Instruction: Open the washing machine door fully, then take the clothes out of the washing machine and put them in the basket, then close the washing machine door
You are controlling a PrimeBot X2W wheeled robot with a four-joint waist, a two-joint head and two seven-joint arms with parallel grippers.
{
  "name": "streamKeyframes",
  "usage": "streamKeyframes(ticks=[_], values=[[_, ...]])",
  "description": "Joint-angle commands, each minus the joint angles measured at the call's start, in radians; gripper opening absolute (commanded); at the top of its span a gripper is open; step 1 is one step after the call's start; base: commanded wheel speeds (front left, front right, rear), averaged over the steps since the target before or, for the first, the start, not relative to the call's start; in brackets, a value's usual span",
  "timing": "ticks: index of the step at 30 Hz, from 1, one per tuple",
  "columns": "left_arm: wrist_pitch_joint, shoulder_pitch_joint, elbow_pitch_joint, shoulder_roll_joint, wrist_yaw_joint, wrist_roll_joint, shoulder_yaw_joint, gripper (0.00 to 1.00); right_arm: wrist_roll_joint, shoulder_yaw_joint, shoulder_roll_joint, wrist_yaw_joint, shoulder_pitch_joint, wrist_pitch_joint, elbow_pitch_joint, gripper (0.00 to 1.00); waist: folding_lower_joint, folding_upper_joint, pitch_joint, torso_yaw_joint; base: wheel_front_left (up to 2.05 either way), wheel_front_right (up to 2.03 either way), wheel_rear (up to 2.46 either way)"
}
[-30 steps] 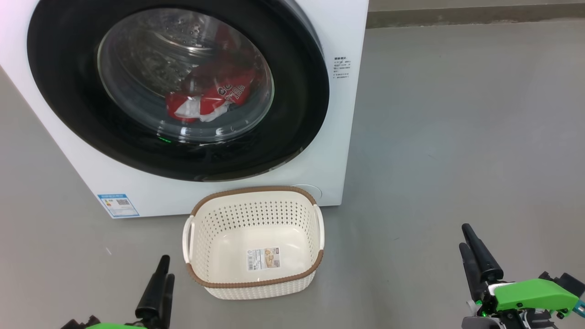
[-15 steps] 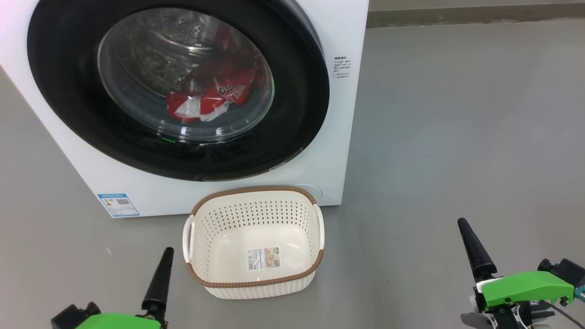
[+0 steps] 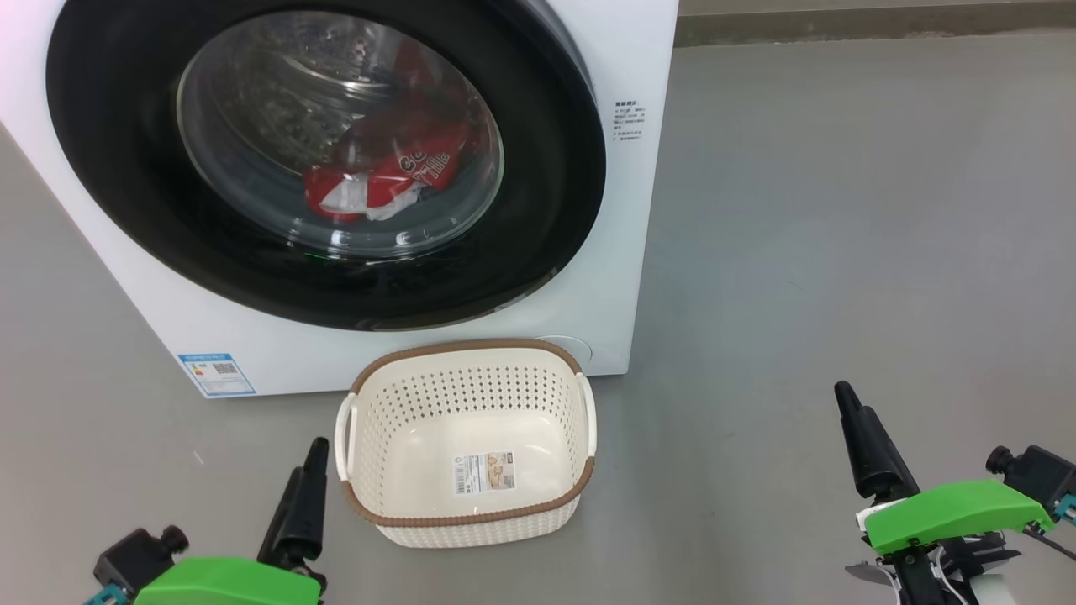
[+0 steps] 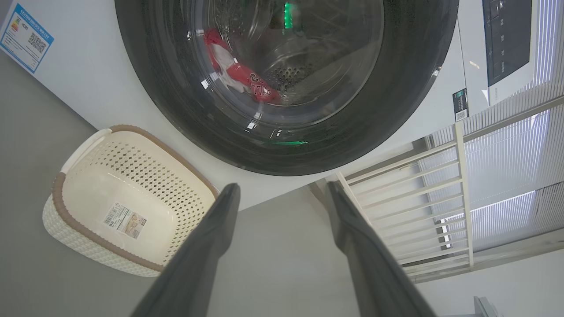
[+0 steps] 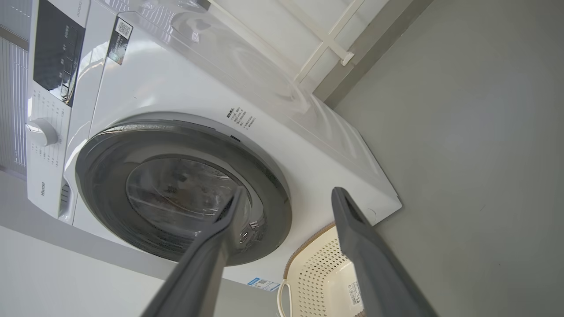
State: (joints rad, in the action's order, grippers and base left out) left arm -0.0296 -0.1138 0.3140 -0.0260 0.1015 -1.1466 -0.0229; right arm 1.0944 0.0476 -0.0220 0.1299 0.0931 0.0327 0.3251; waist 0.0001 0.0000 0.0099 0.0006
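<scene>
Step in hand: the first one, door opening, and by the look of it not started. The washing machine door [image 3: 546,185] sat flush on the washing machine [image 3: 252,353], nothing touching it.

Left jaws: low, pointing up at the machine front. In the left wrist view both fingers [image 4: 207,246] stood wide apart with bare floor [image 4: 273,264] between them. They held nothing and touched nothing.

The basket [image 3: 466,346] sat just beside the left jaws on their inner side, close but not touching. It was upright on the floor and empty bar a sticker [image 3: 483,473] on its bottom. It lay well apart from the right jaws.

The door was ahead of and above both jaws, out of reach of either. The clothes [image 3: 382,168] were behind the glass, a red and white heap low in the drum.

Right jaws: low, off to the outer side over bare floor, clear of machine and basket. Fingers [image 5: 207,255] were spread as wide as the left pair, and empty.

Next move, as I judged it: bring one set of jaws up to the door rim and hook whichever edge pulls. I couldn't make out a handle. A thin dark notch on the rim near the small printed text [image 3: 629,123] may have been it. The glossy rim looked slippery. The basket stood right under the door's lower edge, so the swing might foul it.
</scene>
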Motion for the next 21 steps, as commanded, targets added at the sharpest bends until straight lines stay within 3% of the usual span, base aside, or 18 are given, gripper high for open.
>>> streamKeyframes(ticks=[1, 21], values=[[-0.013, -0.058, -0.032, -0.011, -0.002, 0.034, 0.011, 1.0, -0.033, -0.012, -0.012, 0.0, 0.06, 0.011, -0.032, 1.0, -0.0001, 0.0, 0.0, 0.0, 0.0, 0.0, 0.0], [-0.072, -0.092, -0.027, -0.012, -0.028, 0.353, -0.013, 1.0, -0.344, -0.035, -0.016, 0.001, 0.091, 0.07, -0.059, 1.0, -0.0001, 0.0, 0.001, -0.005, 0.0, 0.0, 0.0]])
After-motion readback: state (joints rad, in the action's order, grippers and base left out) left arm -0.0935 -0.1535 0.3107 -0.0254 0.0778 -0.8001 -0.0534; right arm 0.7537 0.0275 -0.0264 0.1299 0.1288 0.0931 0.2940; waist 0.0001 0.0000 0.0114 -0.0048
